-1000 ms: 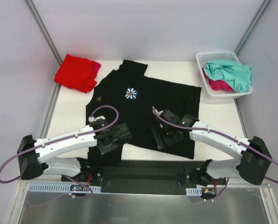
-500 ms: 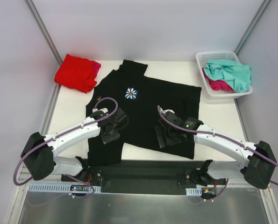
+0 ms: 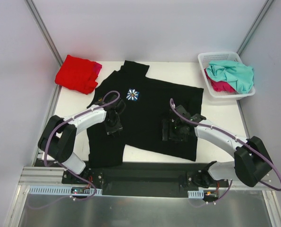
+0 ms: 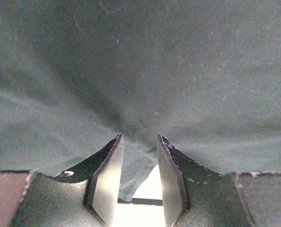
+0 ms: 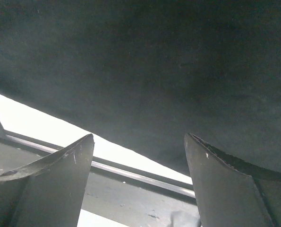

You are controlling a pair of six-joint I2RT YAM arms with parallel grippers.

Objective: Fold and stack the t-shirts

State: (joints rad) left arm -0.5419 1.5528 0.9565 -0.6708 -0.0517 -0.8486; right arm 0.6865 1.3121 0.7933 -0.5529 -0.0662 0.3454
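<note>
— That big black cloth t-shirt point(image 3: 152, 111), the one with the small white daisy print point(image 3: 132, 94): where is it now?

— Spread flat across the middle of the white bench point(image 3: 72, 113), its near hem at the bench's near edge. In the last second both arms have slid further in over it, off the hem and toward the chest.

— Are they holding it?

— The right jaws stand wide apart over its right half, with nothing between them. The left jaws are narrow, and the cloth puckers toward their tips. I can't tell whether they're pinching it or have let go.

— So no fold yet?

— None I'd call one. I reckon they're choosing new places to grip for the first fold.

— And the others?

— A folded bright red shirt point(image 3: 76, 73) lies at the far left corner, with a magenta-pink shirt point(image 3: 97, 67) showing at its edge. A crumpled teal-mint shirt point(image 3: 234, 73) and a second magenta-pink shirt point(image 3: 219, 86) wait in the white plastic lattice basket point(image 3: 216, 56) at the far right.
</note>
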